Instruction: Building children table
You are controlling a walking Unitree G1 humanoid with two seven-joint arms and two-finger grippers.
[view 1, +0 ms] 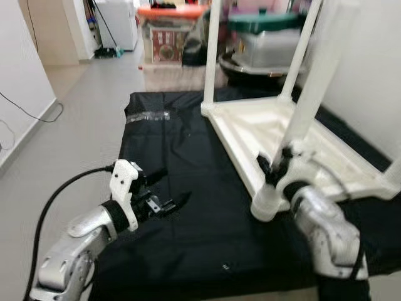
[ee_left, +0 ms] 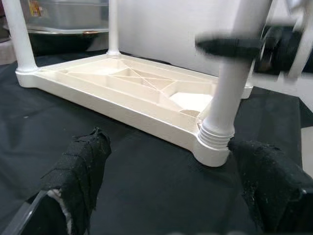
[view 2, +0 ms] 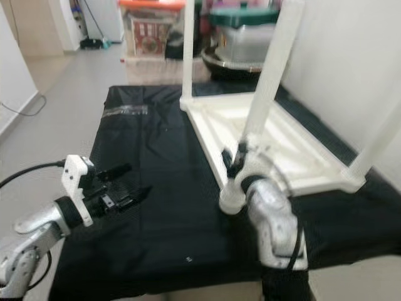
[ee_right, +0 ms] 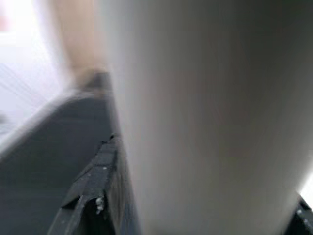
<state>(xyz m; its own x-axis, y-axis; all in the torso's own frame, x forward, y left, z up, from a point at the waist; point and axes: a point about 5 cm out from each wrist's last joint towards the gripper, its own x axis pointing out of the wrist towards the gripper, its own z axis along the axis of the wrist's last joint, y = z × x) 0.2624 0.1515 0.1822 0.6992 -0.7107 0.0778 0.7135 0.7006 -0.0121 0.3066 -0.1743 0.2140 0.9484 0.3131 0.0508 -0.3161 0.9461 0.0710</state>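
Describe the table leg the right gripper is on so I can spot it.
On the black cloth lies the upturned white tabletop. The leg stands in its near corner socket, closest to the robot; only this one has the right gripper clamped around it.

Both arms are rounded silver metal with black joints. The left arm (view 1: 78, 241) carries a white block-shaped wrist housing (view 1: 124, 188), and a thick black cable (view 1: 59, 194) loops back from it. The fingers (ee_left: 80, 169) of the left gripper (view 1: 164, 188) are long, black and wrapped in rough black fabric tape; the right arm (view 1: 329, 235) has a thin black cable along its side.
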